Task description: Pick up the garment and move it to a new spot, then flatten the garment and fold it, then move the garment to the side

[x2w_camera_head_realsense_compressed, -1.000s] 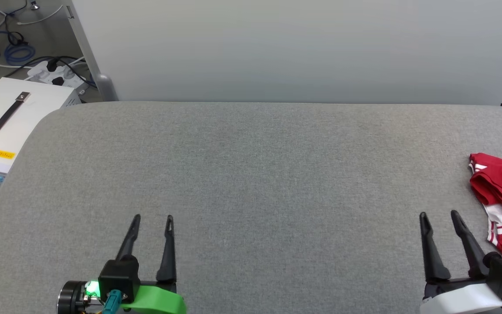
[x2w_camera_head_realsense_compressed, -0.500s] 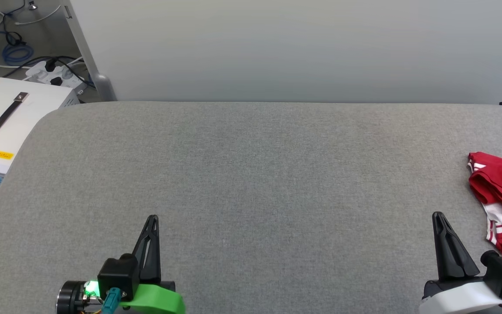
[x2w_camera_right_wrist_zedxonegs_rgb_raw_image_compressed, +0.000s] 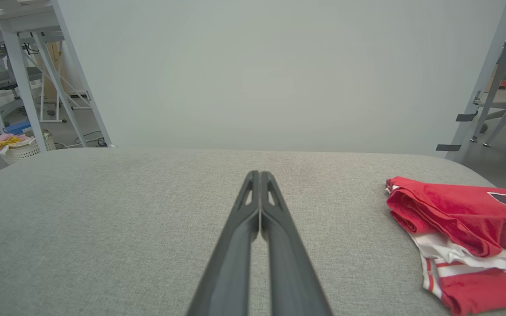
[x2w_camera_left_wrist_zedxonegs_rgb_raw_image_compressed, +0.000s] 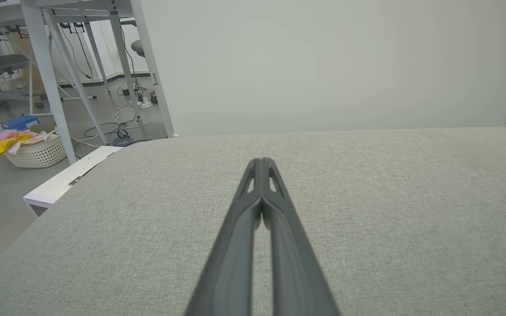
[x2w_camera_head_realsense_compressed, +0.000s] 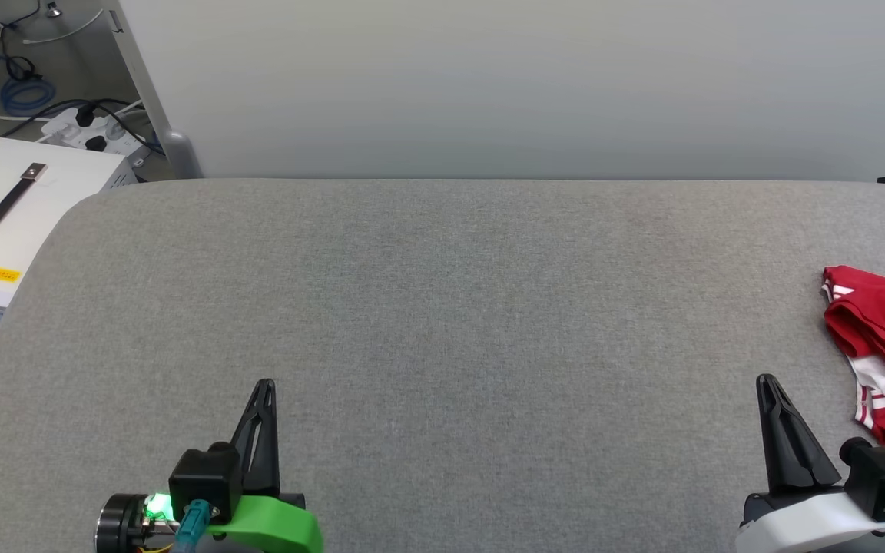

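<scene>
The garment is a red jersey with white striped trim, lying crumpled and folded over at the far right of the grey table. It also lies at the right of the right wrist view, garment, with dark print at its edge. My right gripper is shut and empty, just left of the garment without touching it; its tips meet at right gripper. At the lower left my left gripper is shut with nothing in it, far from the garment, its tips joined at left gripper.
A pale wall panel stands behind the table's far edge. Left of the table a white case with a black handle sits on the floor beside a power strip and cables. A laundry basket stands under a desk.
Both grippers have gone from open to shut, closing on nothing. The head view has shifted slightly; the garment has not moved on the table.
</scene>
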